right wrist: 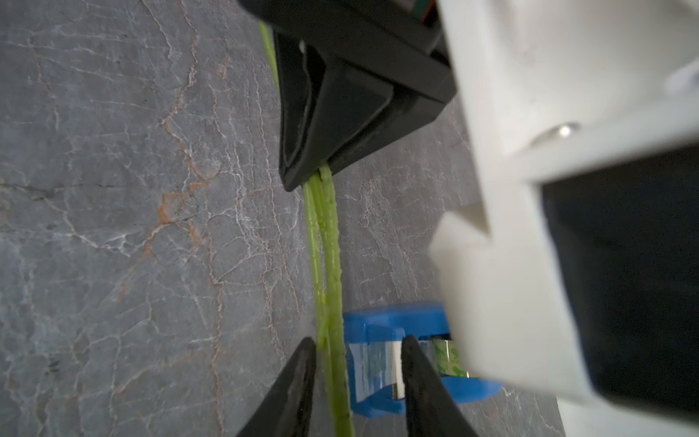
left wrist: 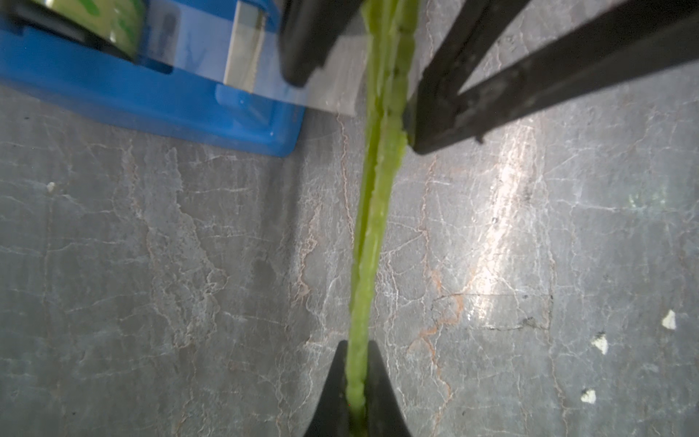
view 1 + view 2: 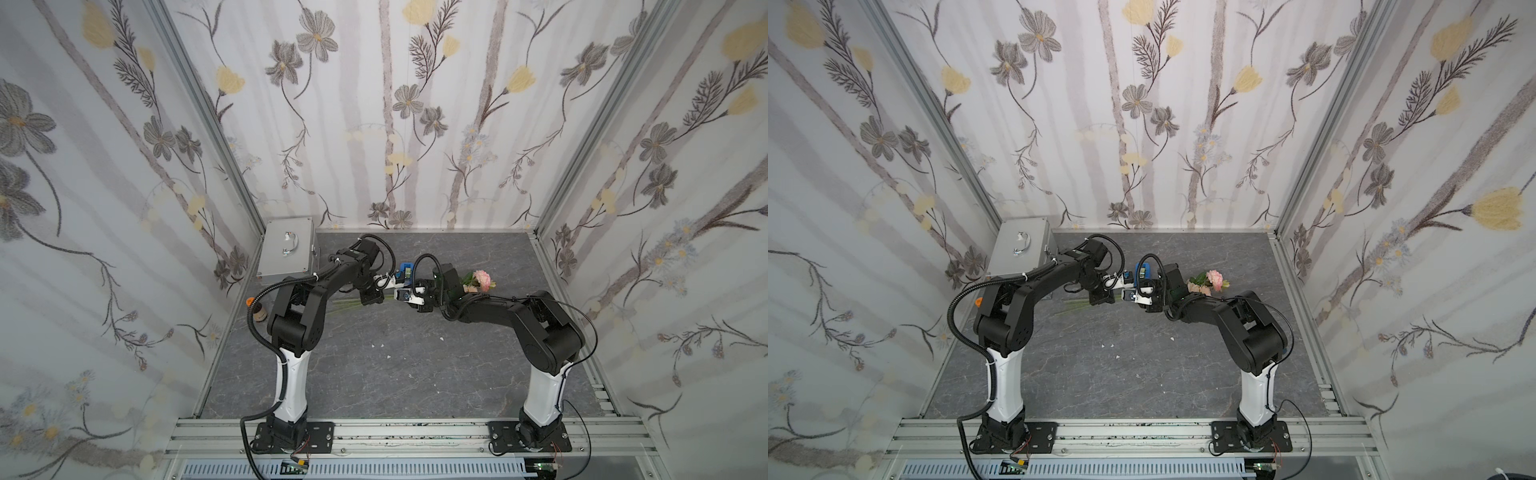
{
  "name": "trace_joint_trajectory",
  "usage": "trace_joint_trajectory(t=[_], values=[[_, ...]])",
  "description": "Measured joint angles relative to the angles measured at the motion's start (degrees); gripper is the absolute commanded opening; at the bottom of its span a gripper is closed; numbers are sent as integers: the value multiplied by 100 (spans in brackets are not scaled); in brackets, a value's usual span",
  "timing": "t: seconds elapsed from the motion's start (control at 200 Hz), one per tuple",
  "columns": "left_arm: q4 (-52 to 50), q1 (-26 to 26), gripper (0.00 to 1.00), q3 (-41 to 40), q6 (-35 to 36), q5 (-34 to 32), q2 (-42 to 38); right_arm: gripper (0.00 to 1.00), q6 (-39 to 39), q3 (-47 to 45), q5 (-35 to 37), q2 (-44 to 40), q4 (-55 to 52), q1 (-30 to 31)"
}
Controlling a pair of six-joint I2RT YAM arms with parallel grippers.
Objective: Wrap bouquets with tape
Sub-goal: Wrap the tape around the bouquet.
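The bouquets are one bunch whose pink-and-cream roses (image 3: pixel 482 279) (image 3: pixel 1214 279) lie behind my right arm, with the thin green stems (image 2: pixel 372 227) (image 1: pixel 329 246) running left above the grey floor. My left gripper (image 2: pixel 356 348) is shut on the stems. The blue dispenser (image 2: pixel 151 98) (image 1: pixel 393 321) (image 3: pixel 405 268) holds the tape roll (image 2: pixel 102 19), and a clear strip (image 2: pixel 333 87) reaches from its cutter to the stems. My right gripper (image 1: pixel 358 340) is open, its jaws straddling the stems and the strip; the stems lie against one finger.
A silver metal case (image 3: pixel 286 249) stands at the back left corner. A small brown bottle with an orange cap (image 3: pixel 257 309) sits by the left wall. Small white scraps (image 3: pixel 380 345) dot the grey marbled floor (image 3: pixel 374 374). Patterned walls close three sides.
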Motion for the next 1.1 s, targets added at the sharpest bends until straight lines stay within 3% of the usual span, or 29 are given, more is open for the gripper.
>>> trace_joint_trajectory(t=[0.295, 0.525, 0.69, 0.749, 0.959, 1.099], values=[[-28, 4, 0, 26, 0, 57, 0, 33, -144, 37, 310, 103, -37, 4], [-20, 17, 0, 44, -26, 125, -7, 18, -144, 133, 492, 212, -44, 61], [15, 22, 0, 63, -31, 105, -37, 0, -299, 138, 595, 216, -81, 92], [-20, 22, 0, 76, -28, 109, -55, 0, -345, 127, 605, 195, -79, 92], [-155, 11, 24, 122, 50, 271, -131, 0, -509, -343, 933, -175, 264, 144], [-706, 28, 28, 459, 195, 321, -11, 0, -702, -772, 1322, -352, 826, 256]])
